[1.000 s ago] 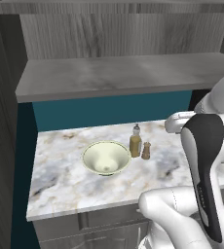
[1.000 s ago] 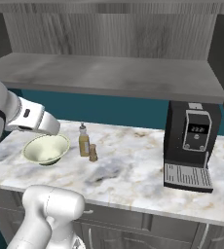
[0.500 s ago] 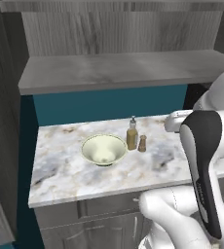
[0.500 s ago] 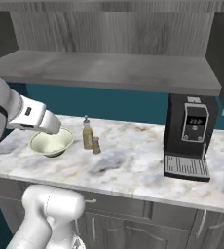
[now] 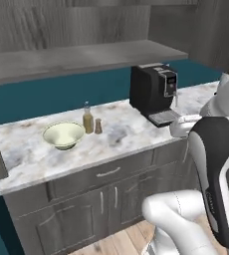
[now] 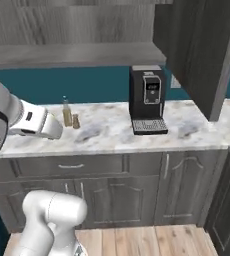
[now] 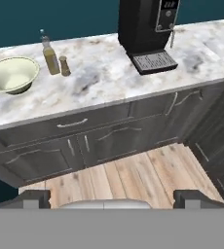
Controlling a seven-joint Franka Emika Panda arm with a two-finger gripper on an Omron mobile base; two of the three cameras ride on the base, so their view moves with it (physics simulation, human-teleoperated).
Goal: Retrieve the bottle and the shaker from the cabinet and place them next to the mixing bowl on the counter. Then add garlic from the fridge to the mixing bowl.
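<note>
The pale cream-green mixing bowl (image 5: 63, 134) (image 7: 11, 74) sits on the marble counter (image 5: 121, 129) (image 7: 99, 73). Right beside it stand the slim amber bottle (image 5: 88, 118) (image 6: 66, 113) (image 7: 49, 56) and, touching close on its other side, the short tan shaker (image 5: 98, 126) (image 6: 75, 121) (image 7: 64, 65). My gripper (image 7: 113, 198) is open and empty, well back from the counter and out over the floor. The grey cabinet shelf (image 5: 76, 55) runs above the counter, and its door (image 6: 197, 50) stands open at the right. The fridge and the garlic are out of view.
A black coffee machine (image 5: 154, 92) (image 6: 147, 100) (image 7: 145, 29) stands on the counter to the right of the shaker. Grey drawers and doors (image 7: 70, 124) sit under the slab. Wooden floor (image 7: 133, 175) lies between me and the cabinets.
The whole picture has shifted: the base has backed away and turned right, bringing the coffee machine and floor into view. Bowl, bottle and shaker keep their places. The gripper stays open.
</note>
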